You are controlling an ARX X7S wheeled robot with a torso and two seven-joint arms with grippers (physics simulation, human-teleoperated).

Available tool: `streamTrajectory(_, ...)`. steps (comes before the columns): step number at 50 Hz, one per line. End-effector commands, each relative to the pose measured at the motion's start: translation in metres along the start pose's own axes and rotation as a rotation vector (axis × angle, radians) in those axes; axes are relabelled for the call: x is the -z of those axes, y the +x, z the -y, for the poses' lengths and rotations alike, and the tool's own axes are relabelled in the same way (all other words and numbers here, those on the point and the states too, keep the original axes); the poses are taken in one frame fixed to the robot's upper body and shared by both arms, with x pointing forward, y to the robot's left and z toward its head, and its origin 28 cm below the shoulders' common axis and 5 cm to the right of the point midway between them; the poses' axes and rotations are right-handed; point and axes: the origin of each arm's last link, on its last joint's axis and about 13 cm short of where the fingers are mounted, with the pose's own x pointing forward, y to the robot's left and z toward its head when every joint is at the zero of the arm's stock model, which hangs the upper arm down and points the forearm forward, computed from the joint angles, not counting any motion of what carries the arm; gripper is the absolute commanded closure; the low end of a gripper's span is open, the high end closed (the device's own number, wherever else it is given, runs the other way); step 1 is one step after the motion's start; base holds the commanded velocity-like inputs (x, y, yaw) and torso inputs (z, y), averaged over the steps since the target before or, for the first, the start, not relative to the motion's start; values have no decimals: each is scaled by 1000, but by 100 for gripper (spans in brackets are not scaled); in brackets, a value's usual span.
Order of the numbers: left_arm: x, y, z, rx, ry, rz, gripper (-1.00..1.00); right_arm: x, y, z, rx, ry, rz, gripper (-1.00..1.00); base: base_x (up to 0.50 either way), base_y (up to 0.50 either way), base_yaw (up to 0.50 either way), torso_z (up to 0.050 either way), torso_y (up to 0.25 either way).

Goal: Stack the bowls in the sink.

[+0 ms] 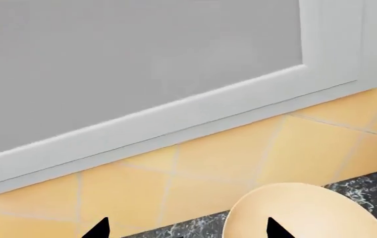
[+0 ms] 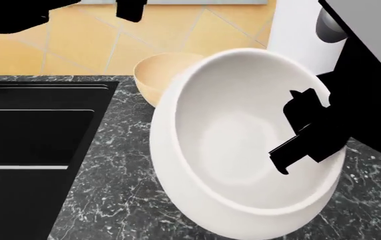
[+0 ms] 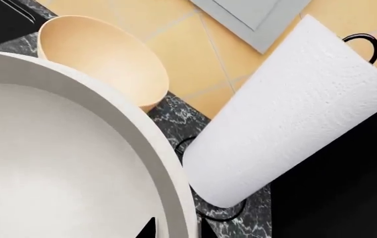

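The glossy white bowl [image 2: 237, 150] hangs tilted above the marble counter, its opening turned toward the head camera. My right gripper [image 3: 175, 229] is shut on the bowl's right rim [image 3: 168, 198], one finger inside and one outside. The tan bowl [image 2: 160, 75] stands upright on the counter behind it, against the tiled wall. My left gripper [image 1: 187, 230] is open above the tan bowl [image 1: 307, 213], which lies under one fingertip. The black sink [image 2: 43, 86] is at the left of the head view, with nothing visible in it.
A tall white paper towel roll [image 2: 297, 35] on a black wire holder [image 3: 366, 42] stands close behind the white bowl on the right. A yellow tiled wall [image 1: 228, 158] and a grey window frame [image 1: 175, 114] back the counter [image 2: 110, 190].
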Motion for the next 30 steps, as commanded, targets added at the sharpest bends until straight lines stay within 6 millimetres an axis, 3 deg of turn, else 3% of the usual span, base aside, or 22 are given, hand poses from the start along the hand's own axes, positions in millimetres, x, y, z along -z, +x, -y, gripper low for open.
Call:
streamTrajectory(1,10,38,21,75,-11,-168,-100,4,-1,3,4,3,-2,100,0,0,0,0,0)
streamTrajectory(13,10,58,29,149,-185,-153,-100,8,2,4,2,6,-12,100,0,0,0,0,0)
streamTrajectory(20,19,72,37,158,-230,-217,-100,11,3,4,1,13,-17,100,0,0,0,0,0)
streamTrajectory(30,35,85,33,114,-350,-352,-100,14,7,2,1,18,-25,100,0,0,0,0,0)
